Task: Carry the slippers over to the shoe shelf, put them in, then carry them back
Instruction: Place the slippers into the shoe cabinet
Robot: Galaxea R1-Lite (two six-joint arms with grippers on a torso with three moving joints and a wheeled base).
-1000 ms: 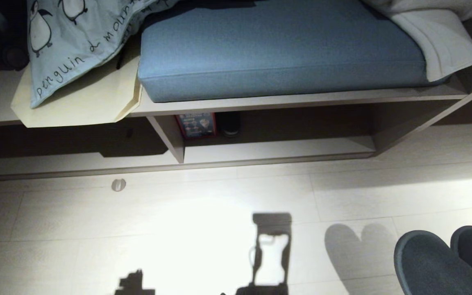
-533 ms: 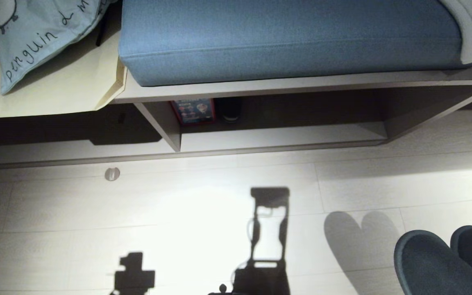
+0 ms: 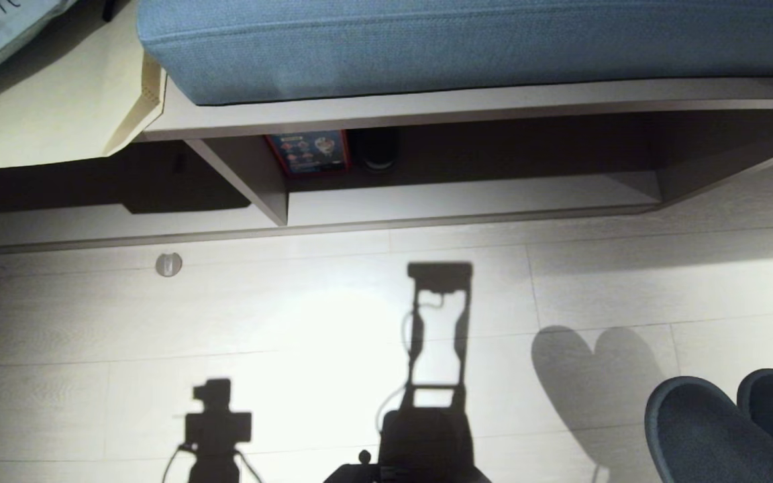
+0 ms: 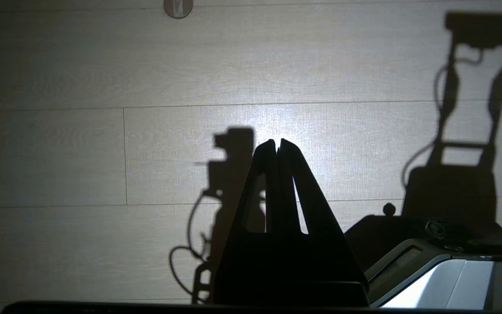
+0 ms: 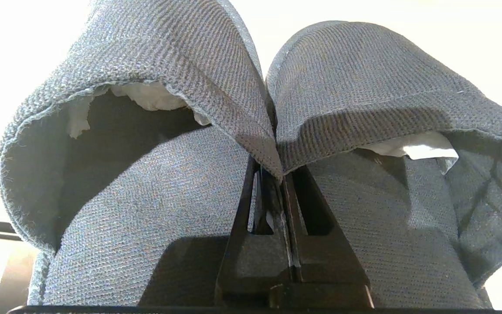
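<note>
Your right gripper is clamped tight on the pair of grey-blue ribbed fabric slippers, pinching the two inner rims together where they meet; the toes fan out to either side of the jaws, with white stuffing showing inside each. In the head view the slippers sit at the lower right edge, held up off the floor, casting a heart-shaped shadow on the boards beside them. Your left gripper hangs over bare floor with its fingers pressed together, holding nothing. The surface is pale wood-grain plank floor, brightly lit in the middle, with a small round metal floor fitting near the unit. Ahead you see the low open shoe shelf of the pale wood unit, with an upright divider, a red printed box and a dark object at the back, and a blue cushion on the shelf above. Versus a second ago, the whole view has shifted: the unit sits higher in frame, more floor shows, and the slippers keep the same spot.
</note>
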